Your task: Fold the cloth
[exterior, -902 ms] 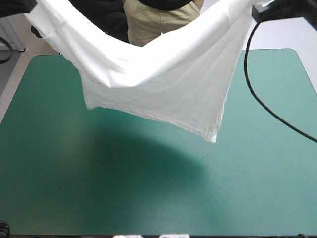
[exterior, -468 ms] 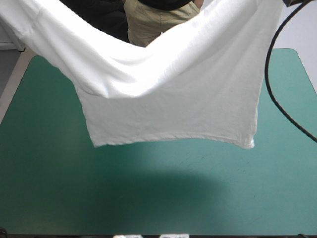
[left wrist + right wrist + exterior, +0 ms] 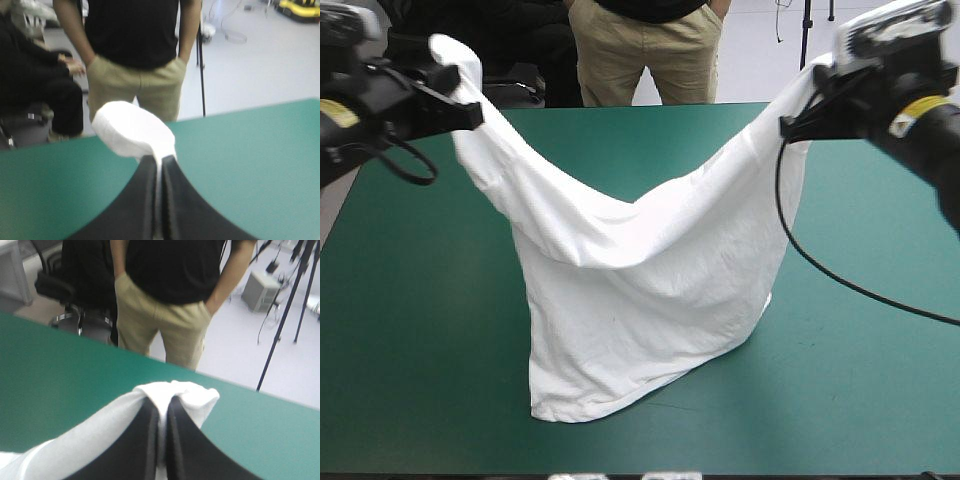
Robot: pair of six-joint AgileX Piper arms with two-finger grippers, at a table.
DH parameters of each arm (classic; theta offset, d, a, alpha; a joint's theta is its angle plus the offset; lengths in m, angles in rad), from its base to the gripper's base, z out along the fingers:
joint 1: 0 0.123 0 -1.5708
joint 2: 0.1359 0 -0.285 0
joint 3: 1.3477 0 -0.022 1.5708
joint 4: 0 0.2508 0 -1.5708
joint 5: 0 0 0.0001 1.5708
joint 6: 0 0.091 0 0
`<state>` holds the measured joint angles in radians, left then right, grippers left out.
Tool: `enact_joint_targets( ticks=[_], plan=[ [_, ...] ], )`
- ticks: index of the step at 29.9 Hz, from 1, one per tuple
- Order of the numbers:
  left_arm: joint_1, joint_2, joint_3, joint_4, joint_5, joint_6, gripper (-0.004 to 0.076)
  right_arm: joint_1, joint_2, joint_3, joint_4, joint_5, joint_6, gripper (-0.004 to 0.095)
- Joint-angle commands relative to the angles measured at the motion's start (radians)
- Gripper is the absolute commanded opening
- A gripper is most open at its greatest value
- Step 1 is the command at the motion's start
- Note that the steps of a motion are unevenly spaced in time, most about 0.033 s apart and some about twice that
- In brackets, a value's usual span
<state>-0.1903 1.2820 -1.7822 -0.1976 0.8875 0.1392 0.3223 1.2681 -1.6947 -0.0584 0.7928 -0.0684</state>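
Two top corners of the T-shirt [image 3: 640, 300] are held up in the high view. Your left gripper [image 3: 468, 108] has one over the far left of the table [image 3: 410, 350], and your right gripper [image 3: 798, 122] has the other over the far right. The cloth sags in the middle, and its lower hem lies on the teal-green cover near the front edge.

In the left wrist view you see the black fingers [image 3: 145, 200] almost closed, with a white fold pinched between them. It bulges just ahead of the tips.

In the right wrist view it is the same: the fingers press together on the white cloth.
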Motion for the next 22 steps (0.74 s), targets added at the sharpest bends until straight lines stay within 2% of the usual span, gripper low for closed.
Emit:
enact_joint_targets(
  ticks=[1,10,17,22],
  plan=[
    [0.001,0.074,0.089,0.015,-0.137,-0.006,-0.0017,-0.006,0.052,0.069,-0.011,-0.141,0.015,-0.0018],
    [0.001,0.328,0.101,0.167,-0.32,-0.11,-0.0017,-0.042,0.317,0.009,0.027,-0.244,0.061,-0.0017],
    [0.001,0.467,0.101,0.339,-0.342,-0.238,-0.0017,-0.104,0.5,-0.084,0.122,-0.233,0.059,-0.0018],
    [0.001,0.554,0.101,0.352,-0.358,-0.254,-0.0017,-0.113,0.605,-0.121,0.141,-0.174,0.04,-0.0017]
  ],
)
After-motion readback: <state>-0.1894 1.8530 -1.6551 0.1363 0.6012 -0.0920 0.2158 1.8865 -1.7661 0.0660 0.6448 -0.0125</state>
